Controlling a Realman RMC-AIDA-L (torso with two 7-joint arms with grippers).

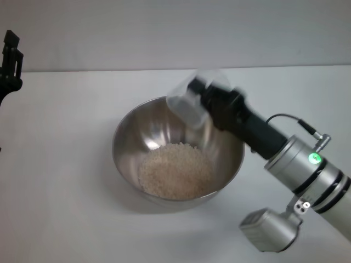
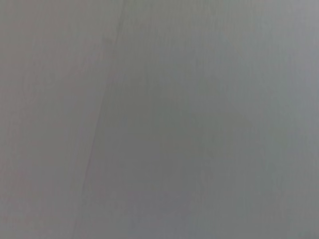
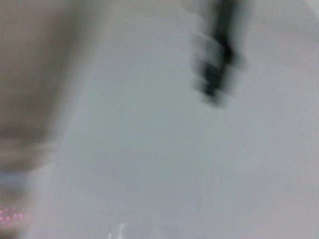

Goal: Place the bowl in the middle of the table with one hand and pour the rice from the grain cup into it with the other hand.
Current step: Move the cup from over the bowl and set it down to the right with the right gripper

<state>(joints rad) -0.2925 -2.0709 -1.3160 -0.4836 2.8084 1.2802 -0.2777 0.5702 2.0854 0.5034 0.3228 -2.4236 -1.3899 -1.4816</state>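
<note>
The stainless-steel bowl (image 1: pixel 178 150) stands on the white table (image 1: pixel 66 181) near its middle. A pale mound of rice (image 1: pixel 175 171) lies in the bowl's bottom. My right gripper (image 1: pixel 200 94) is shut on the clear grain cup (image 1: pixel 191 98), held tilted over the bowl's far right rim; the cup looks empty. My left gripper (image 1: pixel 10 60) is raised at the far left edge, away from the bowl. The left wrist view shows only a plain grey surface. The right wrist view shows the table and a dark shape, the other arm's gripper (image 3: pixel 217 55), farther off.
My right arm (image 1: pixel 296 164) reaches in from the lower right across the table's right side, with its wrist camera housing (image 1: pixel 269 227) hanging below. No other objects stand on the table.
</note>
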